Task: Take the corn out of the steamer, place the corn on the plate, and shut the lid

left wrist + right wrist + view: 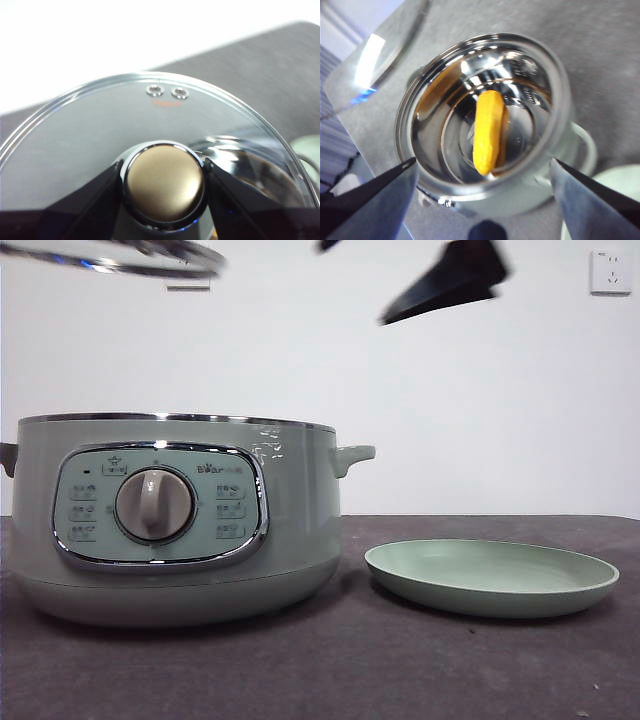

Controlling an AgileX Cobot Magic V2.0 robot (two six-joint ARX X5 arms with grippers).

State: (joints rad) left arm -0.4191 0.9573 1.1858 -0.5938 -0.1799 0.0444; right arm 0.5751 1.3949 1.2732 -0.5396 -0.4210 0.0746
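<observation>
The steamer stands at the table's left with its top uncovered. In the right wrist view the corn lies on the shiny floor of the steamer. My right gripper hovers well above the pot, open, with nothing between its jaws; the front view shows it as a black tip high up. My left gripper is shut on the knob of the glass lid, held high above the steamer's left side. The pale green plate sits to the right of the steamer with nothing on it.
A dark grey cloth covers the table. A white wall with a socket stands behind. The steamer's side handle juts toward the plate.
</observation>
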